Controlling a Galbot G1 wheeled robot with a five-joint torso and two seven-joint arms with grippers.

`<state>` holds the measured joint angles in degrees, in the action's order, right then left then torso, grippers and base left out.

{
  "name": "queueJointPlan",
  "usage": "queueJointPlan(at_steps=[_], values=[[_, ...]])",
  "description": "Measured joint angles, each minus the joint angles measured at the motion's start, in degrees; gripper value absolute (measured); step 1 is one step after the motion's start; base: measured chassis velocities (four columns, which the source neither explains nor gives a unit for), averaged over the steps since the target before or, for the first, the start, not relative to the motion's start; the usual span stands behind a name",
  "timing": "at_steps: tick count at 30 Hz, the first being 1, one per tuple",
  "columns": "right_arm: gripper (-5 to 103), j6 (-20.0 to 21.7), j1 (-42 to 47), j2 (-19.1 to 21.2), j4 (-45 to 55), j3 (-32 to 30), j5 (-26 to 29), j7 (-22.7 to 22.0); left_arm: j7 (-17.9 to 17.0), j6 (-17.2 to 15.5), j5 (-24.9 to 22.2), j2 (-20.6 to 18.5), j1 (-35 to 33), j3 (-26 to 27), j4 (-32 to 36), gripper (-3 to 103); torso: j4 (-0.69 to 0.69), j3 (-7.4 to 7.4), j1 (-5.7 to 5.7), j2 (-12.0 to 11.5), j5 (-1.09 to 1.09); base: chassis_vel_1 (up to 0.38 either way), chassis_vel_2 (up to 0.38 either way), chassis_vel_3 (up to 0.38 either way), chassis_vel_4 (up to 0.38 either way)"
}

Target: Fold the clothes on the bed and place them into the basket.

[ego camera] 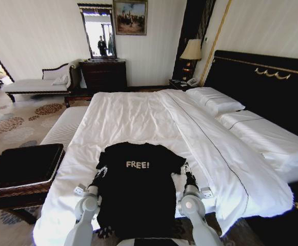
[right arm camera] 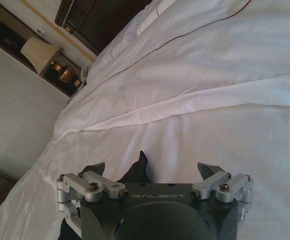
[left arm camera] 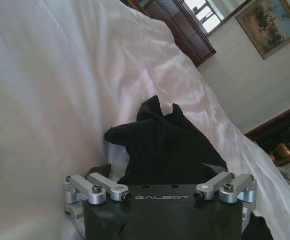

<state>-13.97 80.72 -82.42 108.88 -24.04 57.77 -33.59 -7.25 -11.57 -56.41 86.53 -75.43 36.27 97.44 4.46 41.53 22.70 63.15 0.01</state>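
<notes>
1. Black T-shirt (ego camera: 138,189) spread flat at near edge of white bed (ego camera: 138,118); "FREE!" lettering facing up.
2. Left tool (ego camera: 100,173) at shirt's left sleeve, right tool (ego camera: 187,171) at right sleeve; both spread open, gripping nothing.
3. Woven basket (ego camera: 20,171) on surface left of bed.

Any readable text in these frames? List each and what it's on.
"FREE!": white lettering on the chest of the black T-shirt, lying on the bed.
"GALBOT": on the left gripper housing.
"GALBOT": on the right gripper housing.
Nothing else legible.
</notes>
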Motion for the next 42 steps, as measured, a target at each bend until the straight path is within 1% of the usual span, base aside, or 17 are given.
queueJointPlan(at_steps=[2,4,10,13,15,19,22,25,26,28,31,35,36,37,38,40,42], values=[[100,0.1,0.0,-0.2,-0.1,0.5,-0.5,0.0,0.0,0.0,-1.7,1.1,2.9,0.1,-1.0,100,0.01,0.00,0.00,0.0,-0.02,0.000,0.000,0.000,0.000],[100,0.1,0.0,-0.3,-0.5,1.2,-0.5,-0.2,0.0,0.2,-2.3,1.2,4.2,1.3,-1.3,100,0.02,0.00,0.00,0.0,-0.02,0.000,0.000,0.000,0.000],[100,0.4,-0.4,-0.1,-1.2,3.1,-0.7,-0.3,0.0,0.5,-3.6,0.8,4.5,5.0,0.0,100,-0.01,0.00,0.00,0.0,0.00,0.000,0.000,0.000,0.000],[100,0.5,-0.6,0.0,-1.5,3.3,-0.7,-0.4,0.2,0.8,-5.3,-0.2,4.0,7.3,2.8,100,0.01,0.00,0.00,0.0,-0.02,0.000,0.000,0.000,0.000],[100,0.5,-0.6,0.0,-1.6,3.3,-0.7,-0.4,0.3,0.9,-5.6,-0.5,3.8,7.8,3.6,100,0.00,0.00,0.00,0.0,-0.02,0.000,0.000,0.000,0.000],[100,0.6,-0.8,0.0,-1.8,4.0,-0.8,-0.5,0.4,0.8,-7.4,-2.2,2.1,9.7,8.9,100,0.01,0.00,0.00,0.0,-0.01,0.000,0.000,0.000,0.000],[100,0.7,-0.9,-0.3,-2.0,4.5,-1.2,-0.8,0.2,0.5,-7.2,-3.0,1.0,10.2,9.8,100,0.00,-0.01,0.00,0.0,0.00,0.000,0.000,0.000,0.000],[100,0.7,-1.0,-0.5,-2.0,5.1,-1.6,-1.0,-0.4,-0.2,-4.5,-3.3,0.0,10.3,8.0,100,0.01,-0.01,0.00,0.0,-0.01,0.000,0.000,0.000,0.000],[100,0.7,-1.0,-0.5,-2.0,5.1,-1.6,-1.0,-0.4,-0.2,-4.5,-3.3,0.0,10.3,8.0,100,0.01,-0.01,0.00,0.0,-0.01,0.000,0.000,0.000,0.000],[100,0.8,-1.0,-0.6,-2.0,5.3,-1.8,-1.1,-0.9,-0.7,-2.3,-3.1,-1.1,9.8,6.4,100,0.00,-0.01,0.00,0.0,-0.01,0.000,0.000,0.000,0.000],[100,0.8,-0.9,-0.6,-1.9,5.3,-1.8,-1.1,-0.9,-0.8,-1.7,-2.2,-2.1,9.2,5.5,100,0.00,0.00,0.00,0.0,-0.02,0.000,0.000,0.000,0.000],[100,0.8,-0.6,-0.4,-1.9,5.0,-1.9,-1.1,-0.9,-0.7,-3.4,-0.9,-2.1,8.8,4.5,100,0.00,0.00,-0.01,0.0,-0.01,0.000,0.000,0.000,0.000],[100,0.8,-0.5,-0.4,-1.9,4.9,-1.9,-1.2,-1.0,-0.7,-4.5,-0.4,-1.7,8.8,4.3,103,0.01,0.00,0.00,0.0,-0.01,0.000,0.000,0.000,0.000],[100,0.8,-0.4,-0.3,-1.8,4.8,-1.9,-1.2,-1.1,-0.7,-5.3,-0.1,-1.3,8.8,4.1,103,0.02,-0.01,0.00,0.0,0.00,0.000,0.000,0.000,0.000],[100,0.8,-0.3,-0.3,-1.8,4.7,-1.9,-1.2,-1.2,-0.7,-5.8,0.0,-1.0,8.7,4.0,101,0.01,-0.01,0.00,0.0,0.00,0.000,0.000,0.000,0.000],[100,0.8,-0.1,-0.2,-1.7,4.5,-1.9,-1.2,-1.8,-0.7,-6.9,0.4,-0.5,8.6,3.5,90,0.01,0.00,0.00,0.0,0.00,0.000,0.000,0.000,0.000],[100,0.8,-0.1,-0.2,-1.7,4.5,-1.9,-1.2,-1.8,-0.7,-7.0,0.4,-0.5,8.6,3.5,90,0.02,0.00,0.00,0.0,0.00,0.000,0.000,0.000,0.000]])
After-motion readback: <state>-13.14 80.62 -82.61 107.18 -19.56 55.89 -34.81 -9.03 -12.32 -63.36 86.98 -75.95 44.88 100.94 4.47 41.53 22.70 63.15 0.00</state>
